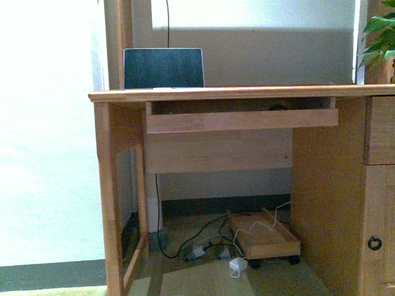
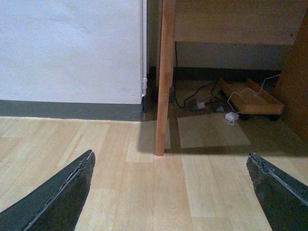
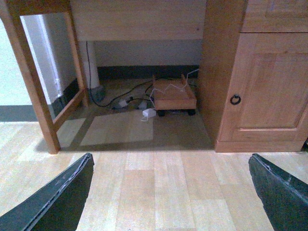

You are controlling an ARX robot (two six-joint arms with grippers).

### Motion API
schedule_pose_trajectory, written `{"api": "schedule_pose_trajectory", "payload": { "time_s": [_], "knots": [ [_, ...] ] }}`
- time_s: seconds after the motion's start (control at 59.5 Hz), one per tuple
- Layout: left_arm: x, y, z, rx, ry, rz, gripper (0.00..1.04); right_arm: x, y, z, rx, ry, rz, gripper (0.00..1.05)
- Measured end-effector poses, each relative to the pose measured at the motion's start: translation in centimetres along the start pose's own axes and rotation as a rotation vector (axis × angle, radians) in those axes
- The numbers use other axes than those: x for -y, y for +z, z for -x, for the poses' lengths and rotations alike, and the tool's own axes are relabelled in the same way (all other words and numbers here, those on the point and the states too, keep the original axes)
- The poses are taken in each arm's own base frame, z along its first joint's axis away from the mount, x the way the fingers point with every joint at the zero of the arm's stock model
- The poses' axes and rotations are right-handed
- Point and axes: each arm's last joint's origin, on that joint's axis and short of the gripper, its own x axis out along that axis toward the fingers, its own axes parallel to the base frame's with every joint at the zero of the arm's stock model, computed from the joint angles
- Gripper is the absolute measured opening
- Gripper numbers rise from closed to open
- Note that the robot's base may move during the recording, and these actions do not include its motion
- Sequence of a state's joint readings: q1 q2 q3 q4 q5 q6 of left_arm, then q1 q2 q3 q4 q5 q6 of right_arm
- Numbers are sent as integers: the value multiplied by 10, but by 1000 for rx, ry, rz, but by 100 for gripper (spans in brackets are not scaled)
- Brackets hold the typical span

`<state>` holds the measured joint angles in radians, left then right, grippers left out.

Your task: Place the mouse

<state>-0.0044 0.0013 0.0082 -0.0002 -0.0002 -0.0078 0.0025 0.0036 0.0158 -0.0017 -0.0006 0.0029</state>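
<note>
Hangs low before the light wooden desk [image 1: 247, 94], left gripper [image 2: 169, 155] and right gripper [image 3: 171, 157] spread wide, empty, presumably pre-pickup; shows no clear mouse.

No words, numbers, brand names or signs can be read in any view. The laptop [image 1: 163, 68] on the desk [image 1: 247, 94] shows only a dark, plain screen.

1. Front view: the wall [image 1: 49, 123] at left is blown out white; the desk [image 1: 247, 94] looks soft and grainy.
2. Wrist views: dimmer; the desk shadows the floor [image 2: 144, 192] beneath.
</note>
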Motion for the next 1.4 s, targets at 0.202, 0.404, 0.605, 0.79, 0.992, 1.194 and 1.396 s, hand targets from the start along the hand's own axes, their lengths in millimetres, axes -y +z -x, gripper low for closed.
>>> {"api": "schedule_pose_trajectory", "payload": {
  "time_s": [0.202, 0.404, 0.605, 0.79, 0.992, 1.194, 1.396],
  "knots": [
    [0, 0, 0, 0, 0, 0, 97, 0, 0, 0, 0, 0, 0, 97],
    [0, 0, 0, 0, 0, 0, 97, 0, 0, 0, 0, 0, 0, 97],
    [0, 0, 0, 0, 0, 0, 97, 0, 0, 0, 0, 0, 0, 97],
    [0, 0, 0, 0, 0, 0, 97, 0, 0, 0, 0, 0, 0, 97],
    [0, 0, 0, 0, 0, 0, 97, 0, 0, 0, 0, 0, 0, 97],
    [0, 0, 0, -1, 0, 0, 97, 0, 0, 0, 0, -1, 0, 97],
    [0, 0, 0, 0, 0, 0, 97, 0, 0, 0, 0, 0, 1, 97]
  ]
}}
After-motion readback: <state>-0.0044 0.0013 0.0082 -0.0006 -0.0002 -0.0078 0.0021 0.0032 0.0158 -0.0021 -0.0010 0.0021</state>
